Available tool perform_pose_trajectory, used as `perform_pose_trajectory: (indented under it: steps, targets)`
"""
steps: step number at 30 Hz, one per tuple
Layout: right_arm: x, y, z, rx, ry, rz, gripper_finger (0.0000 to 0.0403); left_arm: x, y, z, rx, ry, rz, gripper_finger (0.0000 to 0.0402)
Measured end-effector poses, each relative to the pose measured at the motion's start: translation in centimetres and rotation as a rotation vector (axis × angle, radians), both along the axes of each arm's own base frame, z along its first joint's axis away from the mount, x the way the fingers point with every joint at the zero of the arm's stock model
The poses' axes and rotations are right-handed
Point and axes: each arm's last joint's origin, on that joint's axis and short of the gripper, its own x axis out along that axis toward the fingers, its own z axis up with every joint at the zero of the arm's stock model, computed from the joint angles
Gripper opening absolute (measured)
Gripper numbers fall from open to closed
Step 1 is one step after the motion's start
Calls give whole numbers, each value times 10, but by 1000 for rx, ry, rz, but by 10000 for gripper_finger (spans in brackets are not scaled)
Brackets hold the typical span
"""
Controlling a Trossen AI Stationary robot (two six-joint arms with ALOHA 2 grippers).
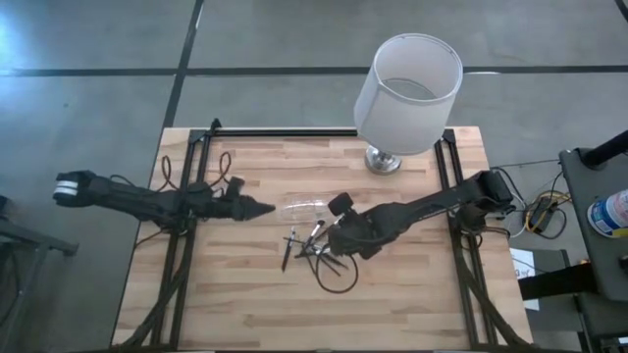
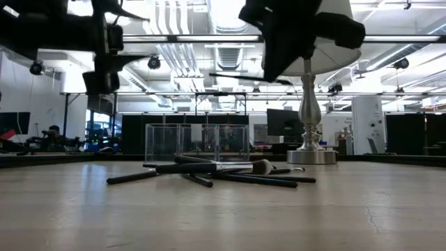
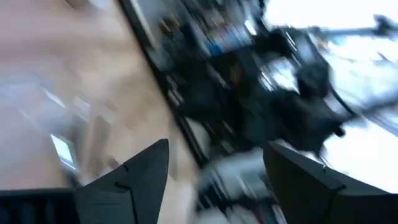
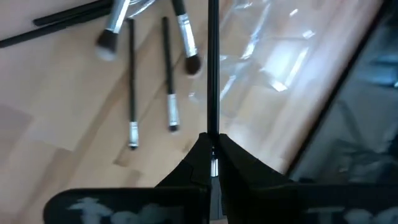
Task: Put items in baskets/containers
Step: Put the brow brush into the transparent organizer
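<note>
The right claw (image 4: 212, 151) is pinched shut on one thin brush (image 4: 212, 68) above the pile of brushes (image 1: 312, 247) mid-desk — beside the clear tray (image 1: 304, 206) — while the left claw (image 1: 265, 207) hangs partly open, empty.

Brushes (image 1: 312, 247) are lying scattered at the middle of the tabletop (image 1: 245, 304), with the tray (image 1: 302, 207) sitting just behind them. A lamp (image 1: 404, 93) is standing at the back edge, right of the tray. A cable loop (image 1: 336, 277) is hanging from the right arm.
</note>
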Motion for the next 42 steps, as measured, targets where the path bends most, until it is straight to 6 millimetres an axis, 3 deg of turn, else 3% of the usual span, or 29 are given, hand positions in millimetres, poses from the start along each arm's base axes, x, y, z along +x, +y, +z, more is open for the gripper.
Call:
perform_pose_trajectory:
  steps: [5,13,18,21,35,42]
  targets:
    - [6,5,14,-95,-31,118,11,11,-6,-2,-50,37,-169,255]
    - [15,8,29,-169,-66,256,11,58,-3,37,182,-9,-147,255]
    - [17,10,32,-202,-90,285,11,88,9,32,215,184,-244,255]
    - [16,14,33,-217,-92,293,11,100,21,32,188,184,-284,255]
    - [17,24,38,-302,-178,245,11,135,31,30,96,141,-478,255]
    - [17,24,38,-286,-208,195,11,132,35,34,114,124,-466,255]
